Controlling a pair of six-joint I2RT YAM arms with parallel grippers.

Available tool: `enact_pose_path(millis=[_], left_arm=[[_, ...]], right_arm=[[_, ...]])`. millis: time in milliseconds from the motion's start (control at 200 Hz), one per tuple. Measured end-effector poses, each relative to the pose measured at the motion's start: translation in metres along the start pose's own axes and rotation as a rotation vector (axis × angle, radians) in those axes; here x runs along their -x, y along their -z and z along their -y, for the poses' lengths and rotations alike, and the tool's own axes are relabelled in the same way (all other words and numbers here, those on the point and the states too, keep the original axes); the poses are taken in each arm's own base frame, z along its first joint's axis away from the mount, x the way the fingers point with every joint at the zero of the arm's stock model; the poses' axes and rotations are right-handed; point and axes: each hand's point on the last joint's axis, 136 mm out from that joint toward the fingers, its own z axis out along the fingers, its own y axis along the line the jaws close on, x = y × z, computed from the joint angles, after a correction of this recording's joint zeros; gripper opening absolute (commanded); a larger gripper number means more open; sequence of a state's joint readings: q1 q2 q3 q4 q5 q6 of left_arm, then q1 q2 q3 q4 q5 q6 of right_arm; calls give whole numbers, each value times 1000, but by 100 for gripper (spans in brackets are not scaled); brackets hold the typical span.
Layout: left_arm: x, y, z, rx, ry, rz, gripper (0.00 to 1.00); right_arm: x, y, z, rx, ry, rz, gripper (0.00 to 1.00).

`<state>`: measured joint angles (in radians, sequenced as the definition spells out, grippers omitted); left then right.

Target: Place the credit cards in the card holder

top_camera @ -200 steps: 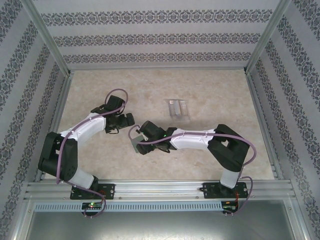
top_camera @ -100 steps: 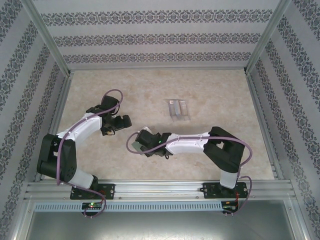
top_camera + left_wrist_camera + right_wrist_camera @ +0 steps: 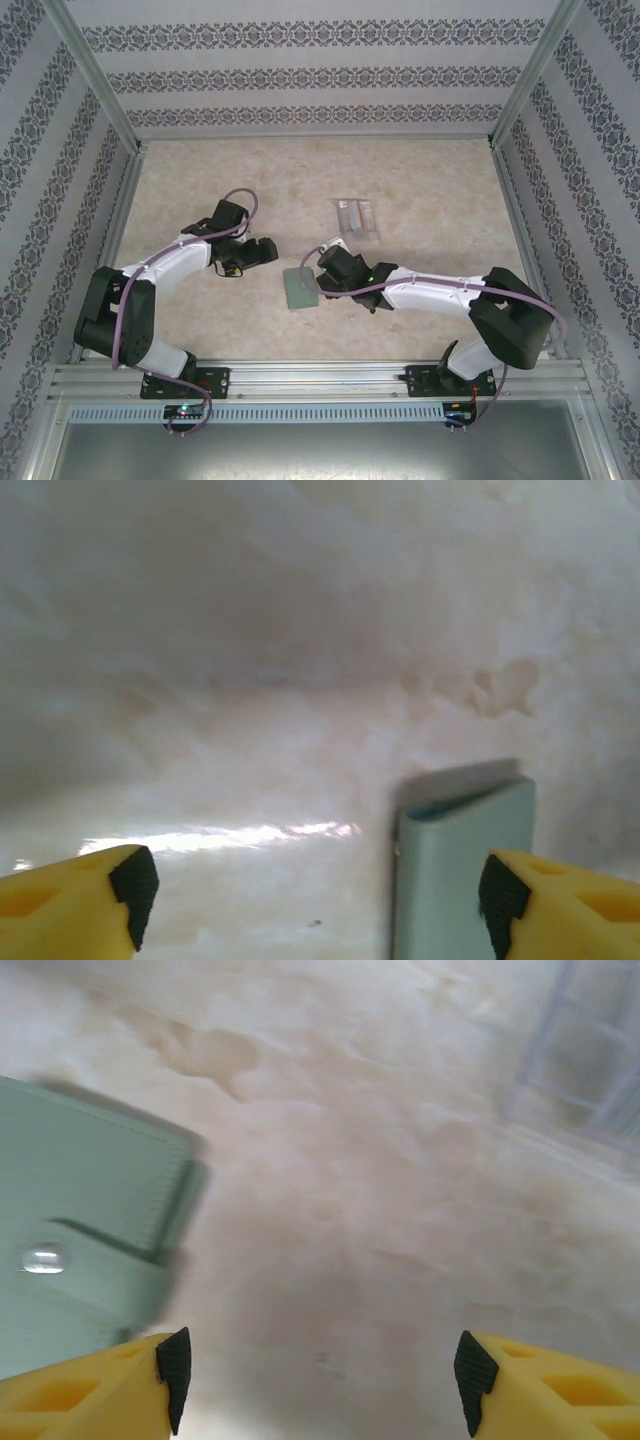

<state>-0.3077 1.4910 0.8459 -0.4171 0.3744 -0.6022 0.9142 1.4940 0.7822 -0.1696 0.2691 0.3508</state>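
Top view, wallet: sage-green wallet (image 3: 300, 289) lies flat on the table (image 3: 430, 170), near the middle, between the two claws.
Top view, cards: credit cards (image 3: 357, 216) lie farther back, well apart from the wallet; faces too small to read.
Top view, left claw: left claw (image 3: 266, 250) sits just left of the wallet, pointing toward it.
Top view, right claw: right claw (image 3: 320, 268) sits at the wallet's far right corner.
Top view, edges: metal rails (image 3: 520, 240) bound the sides and patterned walls (image 3: 300, 75) rise around; the far end of the table is bare.
Left wrist, claw: left claw (image 3: 315, 905) spread wide; yellow fingers with black pads (image 3: 135, 880).
Left wrist, wallet: wallet (image 3: 460, 870) seen end-on, just beside the pad on the picture's right; contact cannot be told; surface blurred, any lettering unreadable.
Right wrist, claw: right claw (image 3: 320, 1380) spread, bare table between its fingers.
Right wrist, wallet: wallet (image 3: 80, 1210) at left, just beyond the left fingertip, bearing a shiny round stud (image 3: 43, 1258); markings unreadable.
Right wrist, room: open table ahead, a clear tray at the far right.
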Motion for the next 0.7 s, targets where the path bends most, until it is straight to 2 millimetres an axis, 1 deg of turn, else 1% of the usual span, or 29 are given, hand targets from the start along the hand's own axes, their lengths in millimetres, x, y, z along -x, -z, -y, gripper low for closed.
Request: enact_pose_path(millis=[70,140,210,285,310,360,380,415,450,540,630,704], left_arm=[[-14,-7,6,-56,-2,-41,76],[-31,-10,5,-90,4,-79,72],[-48,-11,5,-122,15,-121,63],[-56,-10,11,-163,20,-146,55],[-57,-10,13,-175,16,-150,50],[-58,-11,20,-208,20,-156,35],[-58,-11,23,-222,15,-157,32],[-58,-12,29,-246,8,-159,31],[-57,-13,34,-266,0,-163,33],[-61,-19,42,-292,-11,-189,35],[-67,-23,44,-295,-16,-213,37],[-68,-24,43,-292,-15,-215,38]], right_arm=[[5,-1,-9,93,-75,-6,65],[7,-2,-18,172,-131,-20,61],[7,-4,-29,257,-180,-45,57],[6,-8,-37,343,-238,-82,52],[6,-10,-37,369,-266,-93,51],[6,-14,-33,407,-312,-108,49],[6,-16,-32,416,-328,-113,48],[4,-19,-29,429,-351,-127,45],[2,-22,-27,439,-368,-141,43],[-6,-30,-33,482,-398,-179,42],[-15,-33,-38,508,-416,-212,42],[-17,-33,-40,518,-422,-218,41]])
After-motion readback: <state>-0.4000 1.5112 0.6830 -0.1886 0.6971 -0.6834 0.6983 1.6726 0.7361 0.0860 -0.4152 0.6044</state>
